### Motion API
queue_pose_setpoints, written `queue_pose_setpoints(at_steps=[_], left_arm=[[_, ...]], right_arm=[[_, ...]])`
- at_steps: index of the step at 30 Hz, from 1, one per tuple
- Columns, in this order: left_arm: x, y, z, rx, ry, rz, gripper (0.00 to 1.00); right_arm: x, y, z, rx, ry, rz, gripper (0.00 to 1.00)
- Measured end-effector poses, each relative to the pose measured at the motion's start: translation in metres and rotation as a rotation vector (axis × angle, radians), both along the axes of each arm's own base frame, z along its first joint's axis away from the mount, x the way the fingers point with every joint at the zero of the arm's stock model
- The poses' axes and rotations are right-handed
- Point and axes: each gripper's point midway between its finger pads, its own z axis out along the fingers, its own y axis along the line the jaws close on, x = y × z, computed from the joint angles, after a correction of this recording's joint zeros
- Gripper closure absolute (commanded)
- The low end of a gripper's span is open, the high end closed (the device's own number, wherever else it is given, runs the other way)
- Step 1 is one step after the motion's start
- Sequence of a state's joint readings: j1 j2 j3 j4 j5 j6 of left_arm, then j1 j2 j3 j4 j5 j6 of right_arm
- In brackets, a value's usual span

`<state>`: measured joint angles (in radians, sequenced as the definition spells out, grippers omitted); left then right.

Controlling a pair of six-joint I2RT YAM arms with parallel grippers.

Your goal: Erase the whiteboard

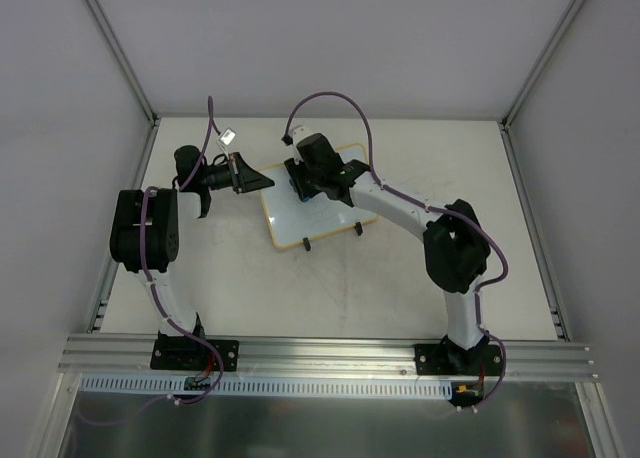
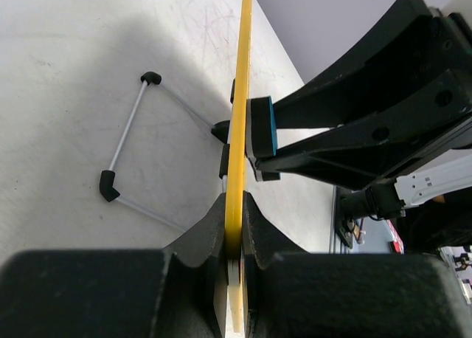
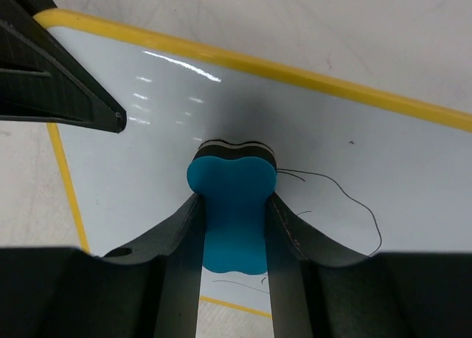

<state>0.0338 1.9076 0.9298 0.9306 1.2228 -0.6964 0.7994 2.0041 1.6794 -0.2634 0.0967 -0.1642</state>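
The whiteboard point(image 1: 318, 216), white with a yellow frame, lies on the table in the middle. A thin dark scribble point(image 3: 354, 201) is on its surface point(image 3: 369, 131). My left gripper point(image 1: 262, 181) is shut on the board's left edge, and its jaws clamp the yellow frame point(image 2: 240, 94) in the left wrist view point(image 2: 234, 205). My right gripper point(image 1: 300, 183) is shut on a blue eraser point(image 3: 232, 205). It presses the eraser's dark felt face against the board near the left end. The eraser also shows in the left wrist view point(image 2: 264, 128).
Two black clip feet point(image 1: 307, 244) point(image 1: 359, 228) stick out at the board's near edge. A wire foot with black caps point(image 2: 125, 139) rests on the table point(image 2: 66, 72) behind the board. Grey enclosure walls stand round the table, and an aluminium rail point(image 1: 330, 353) runs along the near edge.
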Motion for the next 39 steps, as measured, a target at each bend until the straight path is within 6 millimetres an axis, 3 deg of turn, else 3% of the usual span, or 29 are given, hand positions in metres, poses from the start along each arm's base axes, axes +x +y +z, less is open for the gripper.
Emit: queue_pose_setpoints(at_steps=[8,23,39], left_arm=[[0.0,0.0,-0.001,-0.001,0.002,0.001,1.0],[0.001,0.0,0.0,-0.001,-0.01,0.001,1.0],[0.001,0.0,0.001,-0.001,-0.026,-0.004,1.0]], right_arm=[[-0.015,-0.003,-0.019,-0.004,0.01,0.007,1.0],[-0.056,-0.038,-0.067,-0.038,0.081,-0.017,1.0],[-0.086,-0.054,-0.098,-0.064,0.137,-0.038,1.0]])
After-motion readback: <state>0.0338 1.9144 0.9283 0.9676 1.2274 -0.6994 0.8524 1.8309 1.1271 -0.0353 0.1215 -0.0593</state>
